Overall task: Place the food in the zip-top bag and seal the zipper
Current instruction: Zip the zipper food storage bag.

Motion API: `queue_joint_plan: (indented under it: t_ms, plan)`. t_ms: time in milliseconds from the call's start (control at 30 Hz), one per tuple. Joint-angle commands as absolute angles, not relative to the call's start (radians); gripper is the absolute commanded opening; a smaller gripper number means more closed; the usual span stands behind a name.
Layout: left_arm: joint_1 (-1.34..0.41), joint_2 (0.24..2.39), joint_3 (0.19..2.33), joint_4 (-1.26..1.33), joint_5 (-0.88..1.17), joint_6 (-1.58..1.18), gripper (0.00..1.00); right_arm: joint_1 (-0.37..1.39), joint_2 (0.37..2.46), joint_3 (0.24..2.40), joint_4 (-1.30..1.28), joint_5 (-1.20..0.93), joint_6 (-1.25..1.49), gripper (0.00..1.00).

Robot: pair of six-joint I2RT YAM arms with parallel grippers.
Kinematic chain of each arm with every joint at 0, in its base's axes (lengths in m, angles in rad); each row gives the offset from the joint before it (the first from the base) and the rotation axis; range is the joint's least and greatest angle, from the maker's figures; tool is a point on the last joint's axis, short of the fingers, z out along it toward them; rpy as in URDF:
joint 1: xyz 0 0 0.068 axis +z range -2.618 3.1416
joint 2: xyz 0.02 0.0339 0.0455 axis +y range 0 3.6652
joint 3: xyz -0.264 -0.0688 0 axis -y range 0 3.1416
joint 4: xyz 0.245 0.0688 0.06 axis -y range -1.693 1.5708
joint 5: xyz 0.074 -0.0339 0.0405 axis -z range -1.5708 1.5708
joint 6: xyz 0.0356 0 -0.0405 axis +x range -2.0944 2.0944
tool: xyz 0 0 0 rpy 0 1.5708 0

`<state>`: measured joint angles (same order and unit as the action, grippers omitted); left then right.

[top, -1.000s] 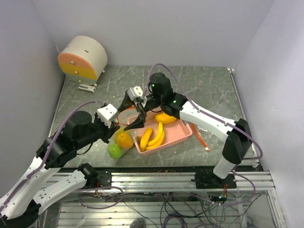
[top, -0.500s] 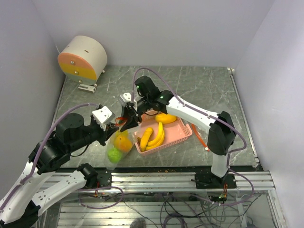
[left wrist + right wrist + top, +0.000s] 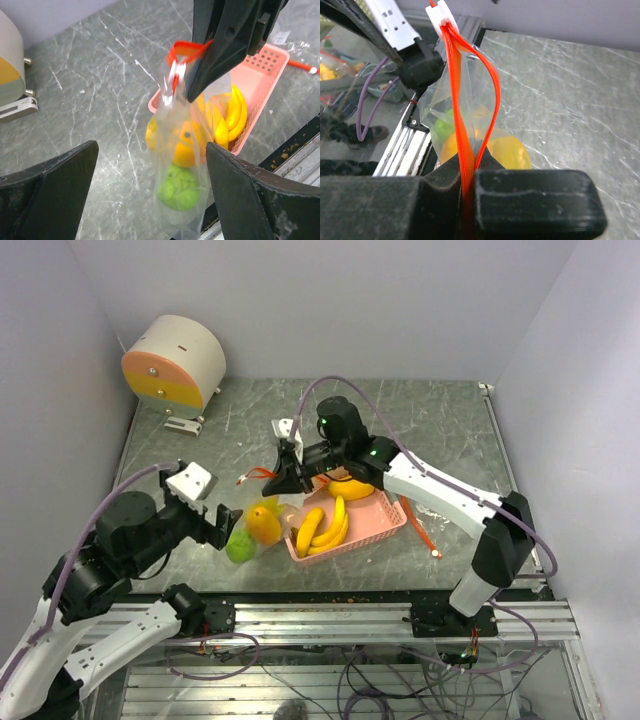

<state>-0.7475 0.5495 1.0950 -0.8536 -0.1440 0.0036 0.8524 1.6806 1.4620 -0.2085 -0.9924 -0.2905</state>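
The clear zip-top bag (image 3: 252, 530) hangs from my right gripper (image 3: 285, 478), which is shut on its red-orange zipper (image 3: 261, 475). Inside the bag an orange fruit (image 3: 264, 523) rests on a bumpy green ball (image 3: 240, 548). In the right wrist view the zipper (image 3: 455, 90) runs out of my shut gripper (image 3: 469, 172) as two strips. They bow apart in the middle and meet at a white slider (image 3: 440, 15). My left gripper (image 3: 151, 147) is open, with the bag (image 3: 187, 220) hanging beyond its fingertips (image 3: 50, 200), untouched. Bananas (image 3: 325, 528) and a yellow mango-like piece (image 3: 350, 488) lie in the pink basket.
The pink basket (image 3: 385, 522) stands just right of the hanging bag. A loose red-orange stick (image 3: 422, 535) lies right of the basket. A round white and orange device (image 3: 175, 362) stands at the back left. The table's front rail (image 3: 330, 615) is close below the bag.
My left gripper has let go of the bag, opened and drawn back to the left. My right gripper has shut on the zipper and now holds the bag.
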Motion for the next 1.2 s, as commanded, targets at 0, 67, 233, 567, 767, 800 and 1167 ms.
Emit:
queue_joint_plan:
  t_ms: [0,67,233,567,767,800,1167]
  plan:
    - [-0.744,0.484,1.088,-0.777,-0.155,0.023,1.0,0.841,1.617,1.469,-0.142,-0.917,-0.182,0.0]
    - [-0.743,0.457,1.066,-0.734,-0.118,0.029,1.0,0.84,1.6,1.466,-0.136,-0.913,-0.161,0.0]
    - [-0.744,0.424,1.028,-0.631,-0.047,0.069,0.96,0.841,1.551,1.444,-0.118,-0.903,-0.142,0.0]
    - [-0.743,0.51,1.01,-0.433,0.058,0.053,0.74,0.844,1.54,1.432,-0.1,-0.87,-0.105,0.0]
    - [-0.744,0.517,0.967,-0.341,0.063,0.027,0.57,0.844,1.525,1.42,-0.088,-0.865,-0.096,0.0]
    - [-0.744,0.524,0.965,-0.34,0.063,0.024,0.53,0.845,1.525,1.422,-0.09,-0.868,-0.097,0.0]
    - [-0.743,0.512,0.905,-0.298,0.046,0.002,0.52,0.848,1.505,1.411,-0.06,-0.916,-0.069,0.0]
